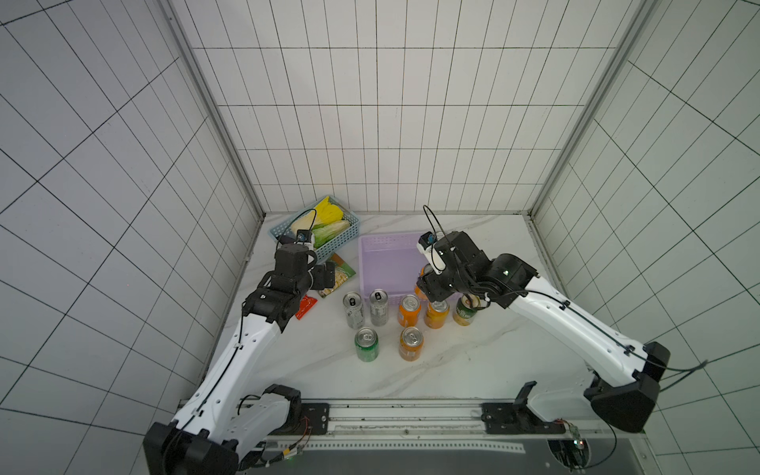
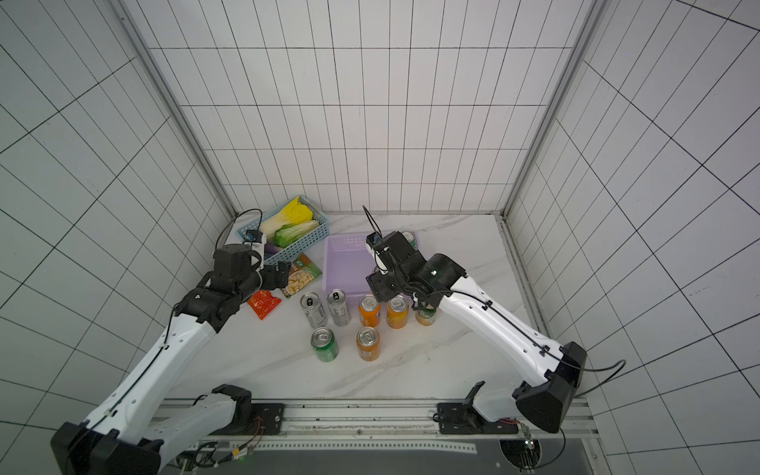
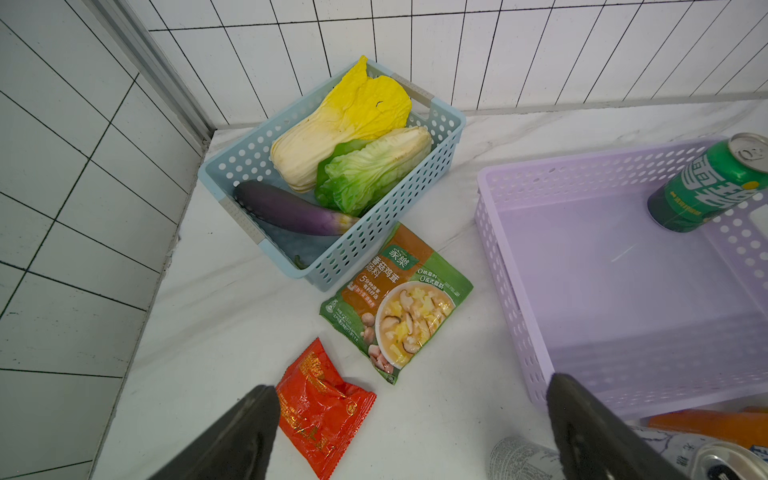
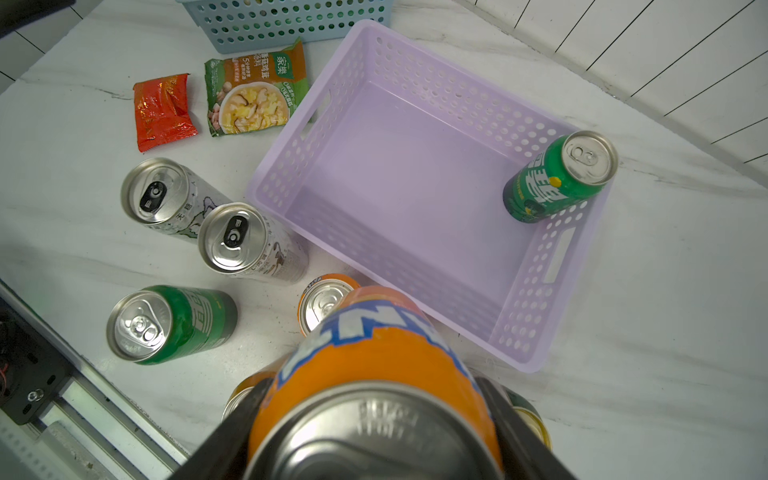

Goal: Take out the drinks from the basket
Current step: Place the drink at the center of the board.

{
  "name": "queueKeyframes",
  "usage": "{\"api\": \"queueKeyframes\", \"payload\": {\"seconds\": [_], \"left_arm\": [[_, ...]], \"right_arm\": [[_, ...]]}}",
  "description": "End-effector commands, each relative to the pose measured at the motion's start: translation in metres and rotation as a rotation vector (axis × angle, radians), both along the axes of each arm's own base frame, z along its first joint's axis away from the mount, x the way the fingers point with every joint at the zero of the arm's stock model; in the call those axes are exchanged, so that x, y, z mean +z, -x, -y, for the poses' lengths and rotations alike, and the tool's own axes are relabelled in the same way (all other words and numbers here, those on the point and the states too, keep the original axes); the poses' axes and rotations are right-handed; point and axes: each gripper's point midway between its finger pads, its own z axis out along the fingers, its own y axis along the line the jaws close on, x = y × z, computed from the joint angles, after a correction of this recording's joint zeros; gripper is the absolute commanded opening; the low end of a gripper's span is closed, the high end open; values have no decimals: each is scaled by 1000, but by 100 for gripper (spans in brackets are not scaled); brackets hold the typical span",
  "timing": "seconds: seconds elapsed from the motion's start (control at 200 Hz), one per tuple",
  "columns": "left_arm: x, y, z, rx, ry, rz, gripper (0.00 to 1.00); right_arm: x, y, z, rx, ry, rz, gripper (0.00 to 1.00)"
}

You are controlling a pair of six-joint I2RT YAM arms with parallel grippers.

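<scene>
My right gripper (image 4: pixel 370 401) is shut on an orange can (image 4: pixel 374 361), held above the front edge of the lilac basket (image 1: pixel 386 246). One green can (image 4: pixel 557 178) stands inside the basket in its far right corner, and the rest of the basket floor is bare. In front of the basket several drinks stand upright on the table: two silver-white cans (image 1: pixel 353 310), three orange cans (image 1: pixel 409 310), a green can (image 1: pixel 366 343) and a green-and-gold can (image 1: pixel 466 310). My left gripper (image 3: pixel 409 386) hangs open and holds nothing, left of the basket.
A blue basket (image 1: pixel 329 242) with vegetables stands at the back left. A green soup packet (image 1: pixel 339 275) and a red packet (image 1: pixel 306 306) lie on the table between it and the cans, below my left gripper. A metal rail (image 1: pixel 411 415) runs along the table's front edge.
</scene>
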Motion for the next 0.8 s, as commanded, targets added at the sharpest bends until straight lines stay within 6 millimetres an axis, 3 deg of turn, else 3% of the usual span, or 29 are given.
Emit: {"api": "queueKeyframes", "payload": {"seconds": [0.0,0.17,0.42,0.795], "left_arm": [[4,-2,0,-4,-2,23,98],[5,-2,-1,-3,-5,24,98],[5,-2,0,-8,-2,23,98],[3,-3,0,-5,-5,20,98]], "right_arm": [[18,16,4,-15,-74,24,60],[13,40,11,-5,-85,-6,60],[-3,59,25,-24,-58,-19,59],[-56,70,40,-82,-55,-76,59]]}}
